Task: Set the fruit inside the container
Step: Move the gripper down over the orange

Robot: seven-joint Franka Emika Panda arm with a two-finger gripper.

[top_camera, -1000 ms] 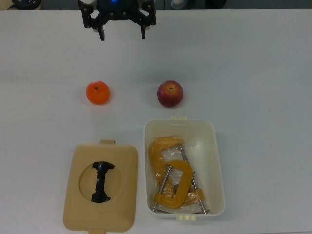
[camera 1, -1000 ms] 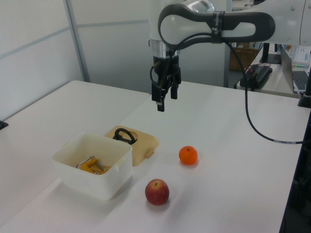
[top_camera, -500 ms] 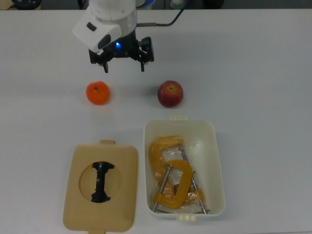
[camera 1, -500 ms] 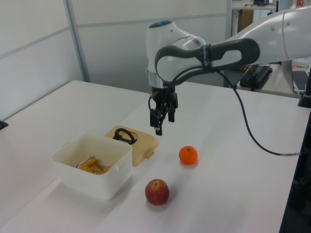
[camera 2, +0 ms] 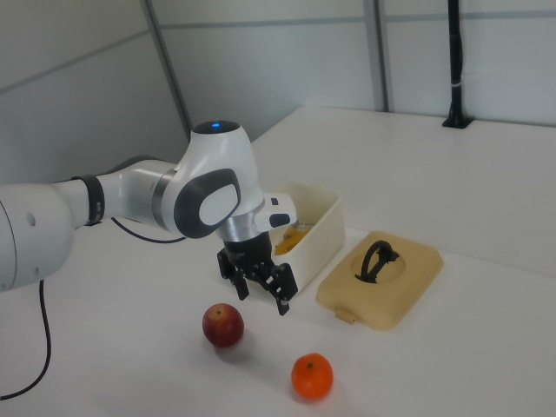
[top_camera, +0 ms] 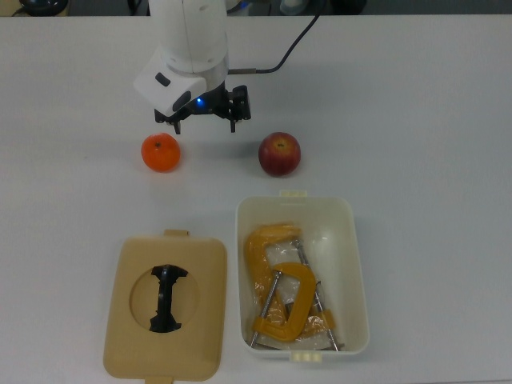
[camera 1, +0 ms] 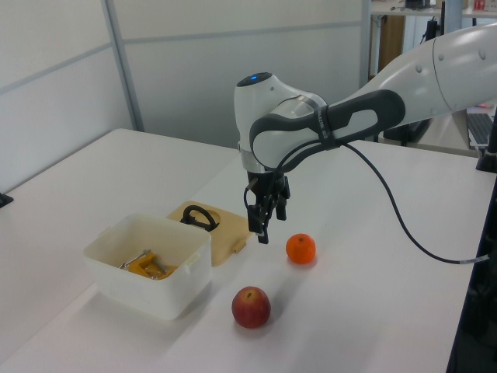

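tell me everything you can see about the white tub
The white tub is a cream-white rectangular plastic container with rounded corners, deep walls and a small beige tab on each short end. It sits upright and open on the white table. Inside lie yellow-orange metal clamps with silver screws, on what looks like clear plastic wrap. Its tan lid lies flat beside it, at the top view's left, slightly apart. The apple sits just outside one short end, not touching it.
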